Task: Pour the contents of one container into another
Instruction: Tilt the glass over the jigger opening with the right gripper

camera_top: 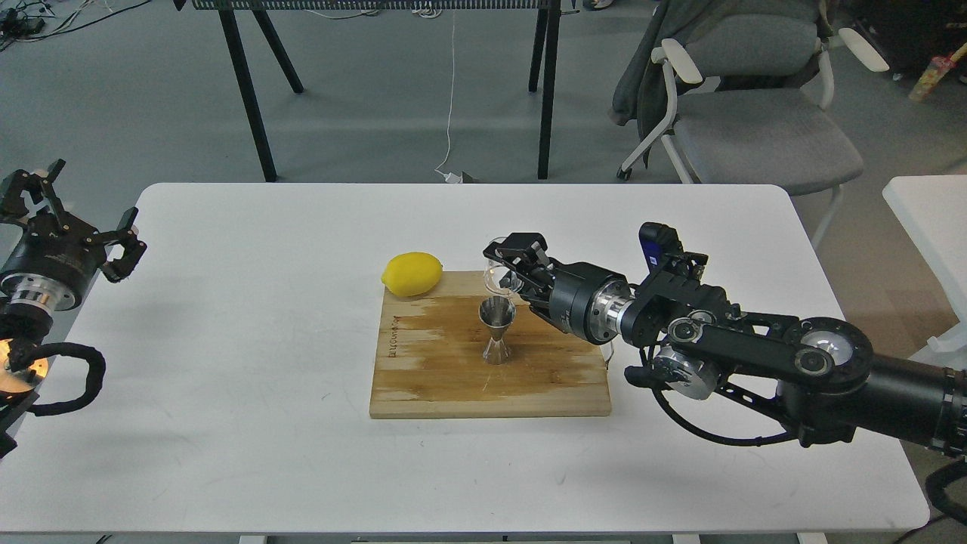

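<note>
Bright even light; soft shadows; sharp focus.

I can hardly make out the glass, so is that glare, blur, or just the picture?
Head view: sharp overall, lit softly from above, shadows on the table faint. The glass tumbler, tilted in the right pincer, is see-through and shows mainly by rim highlights. The steel jigger glints, and the cutting board has pale patches. The lemon reads clearly.

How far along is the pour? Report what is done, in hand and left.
Done: the right gripper has the glass tumbler lifted off the wooden board. In hand: the tumbler is tipped on its side just above the jigger, which stands upright on the board. Whether liquid flows cannot be seen. Left: finish pouring, set the tumbler down. The left gripper waits open, empty.
</note>
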Available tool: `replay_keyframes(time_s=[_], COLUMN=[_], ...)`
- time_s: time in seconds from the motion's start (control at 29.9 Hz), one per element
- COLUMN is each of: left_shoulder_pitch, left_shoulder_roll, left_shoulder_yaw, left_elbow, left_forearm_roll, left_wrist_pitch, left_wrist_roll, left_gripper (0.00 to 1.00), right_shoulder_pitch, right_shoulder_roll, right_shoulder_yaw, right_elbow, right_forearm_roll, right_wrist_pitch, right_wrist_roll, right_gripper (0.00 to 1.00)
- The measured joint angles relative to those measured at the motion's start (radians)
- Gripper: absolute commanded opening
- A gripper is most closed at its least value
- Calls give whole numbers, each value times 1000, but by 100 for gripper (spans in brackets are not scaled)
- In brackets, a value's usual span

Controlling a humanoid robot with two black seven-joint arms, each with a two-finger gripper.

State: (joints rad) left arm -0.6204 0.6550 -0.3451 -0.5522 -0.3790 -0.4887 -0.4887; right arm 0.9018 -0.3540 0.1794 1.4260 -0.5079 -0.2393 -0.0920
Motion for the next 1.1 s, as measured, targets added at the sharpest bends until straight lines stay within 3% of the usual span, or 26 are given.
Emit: replay_keyframes(time_s=[1.1], left_shoulder_pitch=[7], left_shoulder_roll=[-2], left_shoulder_yaw=[-2], left_elbow=[15], left_forearm_roll=[-1], left_wrist_pitch=[0], left_wrist_roll=[0], left_gripper=[100], right_shoulder_pitch=[53], right_shoulder_roll=[10], right_shoulder_yaw=[-67], right_elbow=[-22], right_forearm_roll=[-68], right_wrist_pitch=[0], right_wrist_roll=[9], right_gripper=[49])
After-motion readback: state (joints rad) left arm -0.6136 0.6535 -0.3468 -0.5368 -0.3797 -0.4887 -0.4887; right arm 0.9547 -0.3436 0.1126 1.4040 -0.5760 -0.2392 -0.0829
